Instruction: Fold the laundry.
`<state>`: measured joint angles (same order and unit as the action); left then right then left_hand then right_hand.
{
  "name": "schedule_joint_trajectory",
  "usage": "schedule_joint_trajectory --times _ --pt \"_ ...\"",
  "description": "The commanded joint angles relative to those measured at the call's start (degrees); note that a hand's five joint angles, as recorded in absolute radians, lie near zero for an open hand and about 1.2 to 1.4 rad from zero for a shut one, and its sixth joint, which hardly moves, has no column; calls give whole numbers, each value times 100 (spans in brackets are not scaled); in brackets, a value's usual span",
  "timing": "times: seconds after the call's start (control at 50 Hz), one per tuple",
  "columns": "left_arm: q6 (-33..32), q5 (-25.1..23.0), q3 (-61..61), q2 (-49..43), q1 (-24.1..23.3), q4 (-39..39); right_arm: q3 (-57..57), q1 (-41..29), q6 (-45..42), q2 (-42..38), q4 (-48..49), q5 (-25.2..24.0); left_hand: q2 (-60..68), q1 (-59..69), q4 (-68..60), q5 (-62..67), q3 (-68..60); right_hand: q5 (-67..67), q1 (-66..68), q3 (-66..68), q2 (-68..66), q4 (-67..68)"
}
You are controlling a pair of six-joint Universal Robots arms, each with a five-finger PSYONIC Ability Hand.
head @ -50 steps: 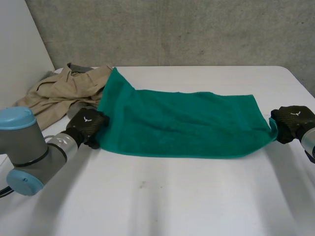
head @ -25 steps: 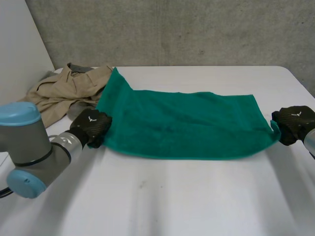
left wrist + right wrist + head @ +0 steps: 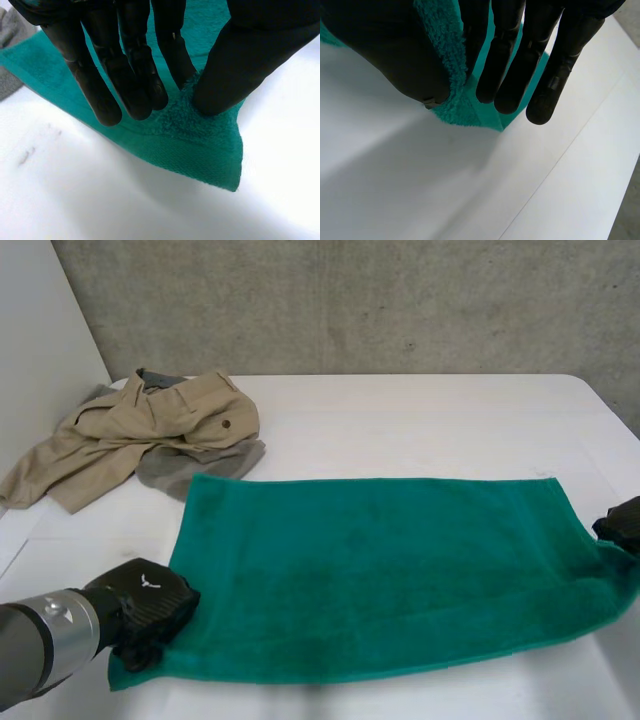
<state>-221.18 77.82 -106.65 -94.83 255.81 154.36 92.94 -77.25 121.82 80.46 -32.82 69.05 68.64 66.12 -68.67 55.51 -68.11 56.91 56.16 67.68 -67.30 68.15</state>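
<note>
One teal towel (image 3: 380,570), spread flat on the white table (image 3: 420,420). Two hands on it: the left hand (image 3: 145,605) pinches the towel's near-left corner between thumb and fingers, and the right hand (image 3: 622,525) pinches a corner at its right end the same way. Past the towel's far-left corner, one crumpled khaki garment (image 3: 130,435) lies over one grey cloth (image 3: 195,468), which sits just beside the towel.

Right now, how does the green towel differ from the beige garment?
The green towel lies spread out wide; the beige garment is crumpled in a heap. The left hand pinches the green towel's near left corner and the right hand its right end; neither hand touches the beige garment. The beige garment lies partly on a grey cloth; the green towel lies on the bare table. Neither is folded yet.
</note>
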Motion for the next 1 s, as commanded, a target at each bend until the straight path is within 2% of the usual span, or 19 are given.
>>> schedule_joint_trajectory --times 0.02,0.14,0.28,0.32,0.46,0.62,0.64,0.66,0.68,0.72,0.74,0.86,0.94,1.0 --pt "215 66 671 -940 -84 1288 -329 -62 1044 -627 1128 -6 1136 1388 -1133 1449 -1189 1309 2384 1232 -1270 1185" --pt "857 320 2005 -2230 -602 1983 -838 -360 1757 -1462 1911 310 1136 1388 -1133 1449 -1189 1309 2384 1232 -1270 1185" --pt "919 866 3264 -3339 -770 2449 -1760 -984 1968 -2393 2385 1320 1136 1388 -1133 1449 -1189 1309 2384 1232 -1270 1185" --pt "910 980 3710 -3707 -778 2764 -1911 -1028 1977 -2509 2456 1409 1136 1388 -1133 1449 -1189 1309 2384 1232 -1270 1185" --pt "884 981 4407 -4342 -840 3521 -2772 -1292 2389 -3168 2667 1559 1136 1388 -1133 1449 -1189 1309 2384 1232 -1270 1185" --pt "884 963 4759 -4747 -884 3777 -3309 -1424 2504 -3608 2685 2191 1136 1388 -1133 1449 -1189 1309 2384 1232 -1270 1185" --pt "884 963 4759 -4756 -884 3794 -3361 -1459 2513 -3651 2685 2270 655 908 -652 969 -708 515 1590 438 -477 391" --pt "875 972 4759 -4756 -893 3820 -3388 -1468 2513 -3660 2685 2297 -382 -130 385 -69 329 -1358 -283 -1435 1396 -1482" --pt "884 980 4724 -4747 -901 3864 -3406 -1485 2513 -3669 2685 2323 -3107 -2854 3110 -2793 3054 -3108 -2034 -3185 3147 -3233" --pt "875 989 4689 -4712 -936 3900 -3423 -1521 2565 -3652 2694 2332 -5245 -4992 5248 -4931 5192 -5691 -4616 -5768 5730 -5815" --pt "884 998 4680 -4694 -945 3917 -3432 -1530 2574 -3643 2711 2324 -5737 -5484 5740 -5423 5684 -5691 -4616 -5768 5730 -5815" --pt "893 1025 4338 -4089 -946 3935 -3371 -1574 2557 -3362 2799 2253 -5708 -5456 5711 -5395 5655 -5691 -4616 -5768 5730 -5815" --pt "884 946 3837 -3675 -919 3953 -3283 -1565 2496 -3098 2799 1973 -5758 -5506 5761 -5445 5706 -5691 -4616 -5768 5730 -5815" --pt "884 928 3600 -3534 -928 3935 -3151 -1556 2443 -2975 2790 1578 -5809 -5556 5812 -5495 5756 -5691 -4616 -5768 5730 -5815"
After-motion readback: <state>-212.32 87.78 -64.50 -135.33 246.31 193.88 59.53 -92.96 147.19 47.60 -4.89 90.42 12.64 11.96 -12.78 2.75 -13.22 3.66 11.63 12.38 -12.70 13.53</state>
